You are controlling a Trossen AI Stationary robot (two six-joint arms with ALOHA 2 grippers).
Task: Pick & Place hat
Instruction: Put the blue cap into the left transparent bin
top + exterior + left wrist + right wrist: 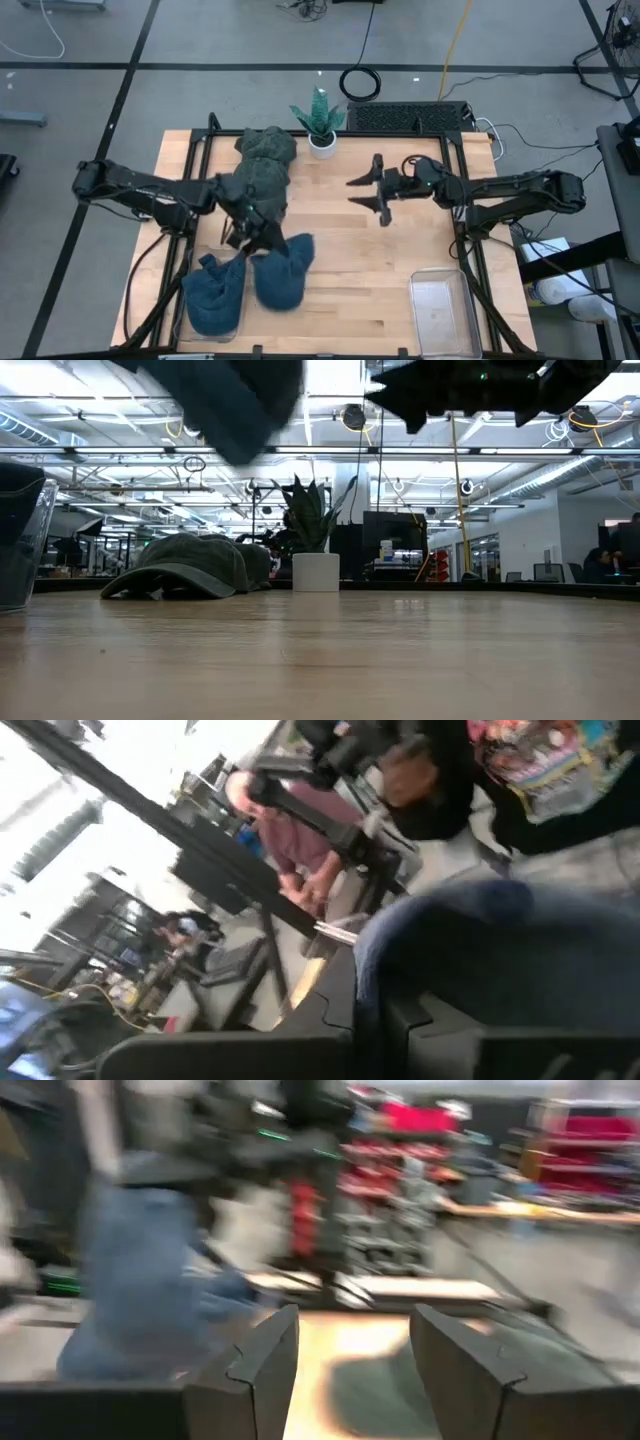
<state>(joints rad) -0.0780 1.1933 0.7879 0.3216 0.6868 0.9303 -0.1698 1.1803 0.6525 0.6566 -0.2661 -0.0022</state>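
My left gripper (254, 238) is shut on a blue hat (285, 272) over the table's near left. The low view shows this hat (235, 400) high above the wood. A second blue hat (214, 296) lies in a clear bin (22, 540) at the near left corner. Dark green hats (266, 168) lie piled on the table at the far left (185, 565). My right gripper (372, 196) hovers open over the middle right with nothing between its fingers (262, 1370). It faces the dark green hats. My left gripper holds the blue hat by the end nearest the arm (420, 955), cloth bunched between its two fingers. The fingers come in roughly level from the table's left. The hat droops past them toward the near edge, lifted clear of the table.
A potted plant (320, 122) stands at the far middle, and a keyboard (410, 117) lies behind it. An empty clear bin (442, 312) sits at the near right. Bare wood lies between the two grippers. A person (300, 830) shows beyond the table.
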